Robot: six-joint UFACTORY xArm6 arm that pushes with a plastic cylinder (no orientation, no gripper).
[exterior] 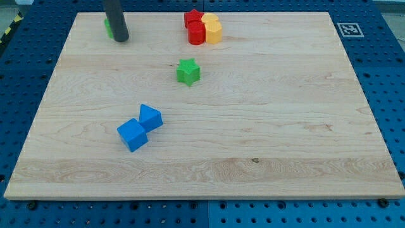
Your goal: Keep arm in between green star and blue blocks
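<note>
A green star point(188, 71) lies on the wooden board, above the middle. Two blue blocks lie touching at the lower left: a blue cube point(132, 135) and a second blue block point(150, 118) up and to its right. My tip point(121, 39) rests on the board near the top left, well up and to the left of the green star and far above the blue blocks. A green block point(108, 26) is mostly hidden behind the rod.
A cluster of red and yellow blocks stands at the top centre: a red star point(193, 17), a red block point(197, 33), two yellow blocks point(213, 31). The wooden board's left edge point(39, 114) meets a blue pegboard. A fiducial tag point(348, 28) sits at top right.
</note>
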